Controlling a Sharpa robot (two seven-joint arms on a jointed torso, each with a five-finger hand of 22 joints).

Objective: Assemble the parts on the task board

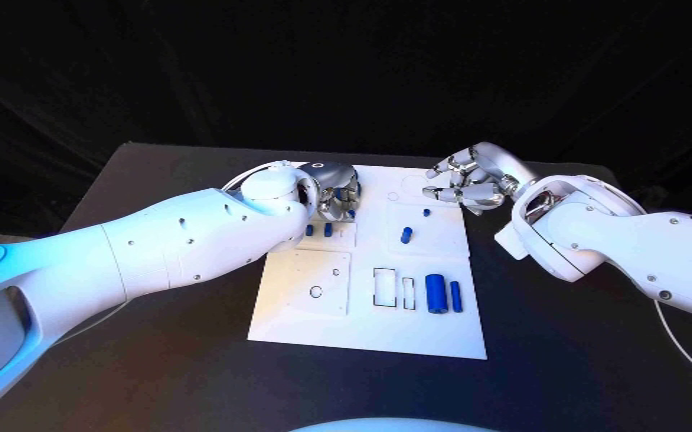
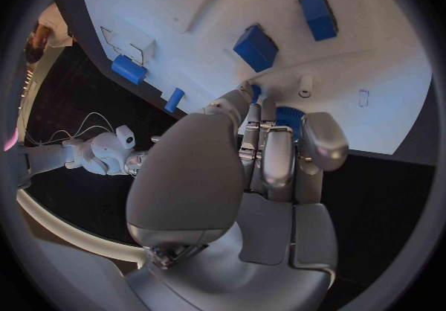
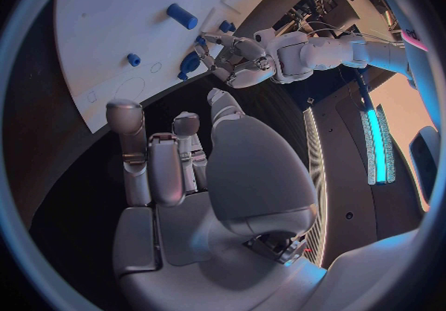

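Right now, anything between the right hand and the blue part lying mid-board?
Yes, a small blue peg. The right hand hovers past the task board's far right corner with its fingers apart and empty. Only the small peg and bare white board lie between it and the blue part. The left hand works on the other side.

Blue parts [image 1: 436, 294] on white task board [image 1: 317, 317]

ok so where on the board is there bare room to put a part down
Likely the near edge of the task board, a bare white strip below the blue parts and outlined slots. The far middle, between the left hand and right hand, looks bare too but is hemmed in. The left hand's side is crowded.
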